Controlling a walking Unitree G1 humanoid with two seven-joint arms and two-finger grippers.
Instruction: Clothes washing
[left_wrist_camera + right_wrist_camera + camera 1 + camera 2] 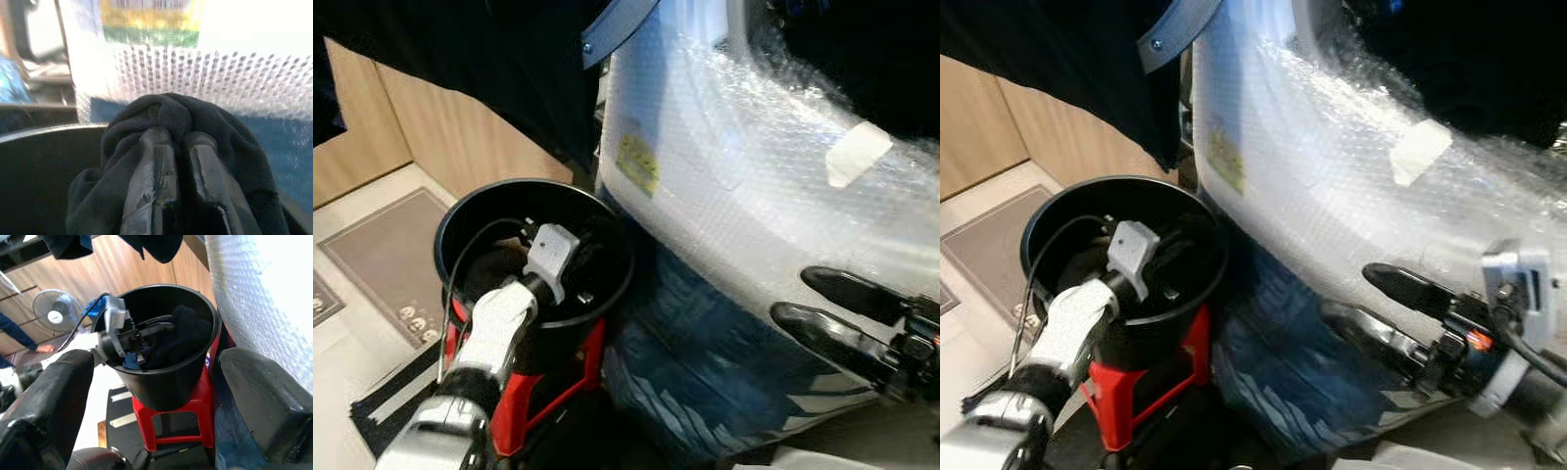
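Bucket (166,377), black, standing on a small red stool (171,426) right beside the bubble-wrapped washing machine (744,196). Left hand (183,171) is down inside the bucket, its two fingers (146,181) drawn narrow and pinched into a bunched dark garment (161,115); the cloth wraps over and around the fingertips. In the right wrist view the same garment (181,333) sits as a soft heap inside the bucket, against the wall nearest the machine.

Right hand (822,308) hovers low in front of the machine's curved front, fingers spread wide, nothing between them. It is well apart from the bucket.

Other dark clothing hangs above, near the wooden cabinet panels (460,127). A fan (57,311) stands further back on the floor, and a person's trouser leg and bare foot show at the edge of the room.

Handling, as I judge it: the garment is light, limp, knit-looking, not slippery. It will sag and trail when lifted, so a pinch on a thick fold near the middle of the bundle is the safest hold. A loose end could snag on the bucket rim.
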